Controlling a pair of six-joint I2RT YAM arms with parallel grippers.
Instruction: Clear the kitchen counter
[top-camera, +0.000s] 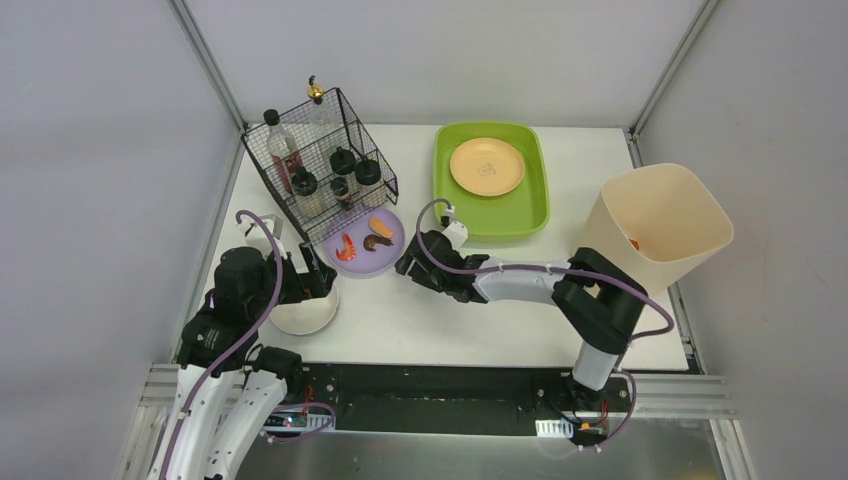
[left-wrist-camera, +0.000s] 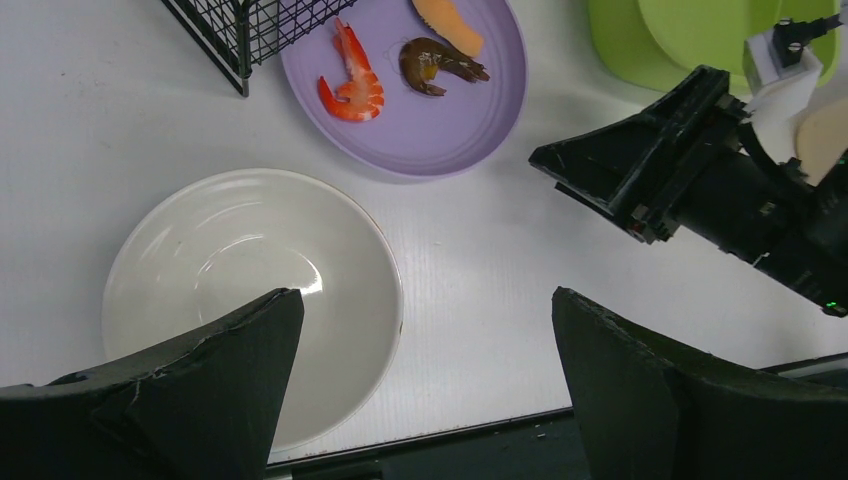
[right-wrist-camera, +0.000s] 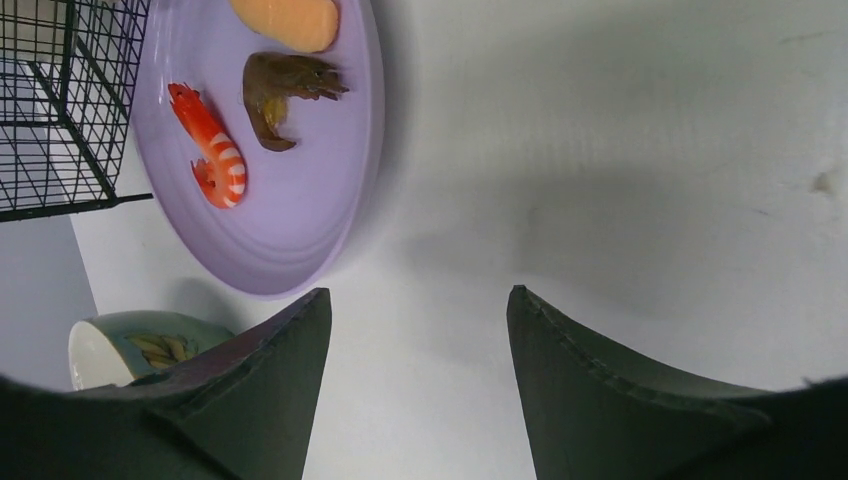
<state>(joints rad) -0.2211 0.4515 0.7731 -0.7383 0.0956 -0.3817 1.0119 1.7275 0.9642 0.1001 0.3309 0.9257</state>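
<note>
The white kitchen counter (top-camera: 450, 320) holds a purple plate (top-camera: 362, 266) with a red shrimp (top-camera: 346, 247), a brown shrimp (top-camera: 377, 241) and an orange piece (top-camera: 381, 225). A white bowl (top-camera: 305, 315) sits near the front left. My left gripper (top-camera: 318, 282) is open above the bowl (left-wrist-camera: 250, 290); one finger is over its inside and the other over bare counter, so the rim lies between them (left-wrist-camera: 425, 295). My right gripper (top-camera: 408, 265) is open and empty over bare counter, just right of the plate (right-wrist-camera: 290, 200), as the right wrist view shows (right-wrist-camera: 418, 292).
A black wire basket (top-camera: 320, 165) with several bottles stands at the back left, touching the plate's far edge. A lime-green tray (top-camera: 440, 190) holds a tan plate (top-camera: 487, 166). A tall beige bin (top-camera: 655, 225) stands at the right edge.
</note>
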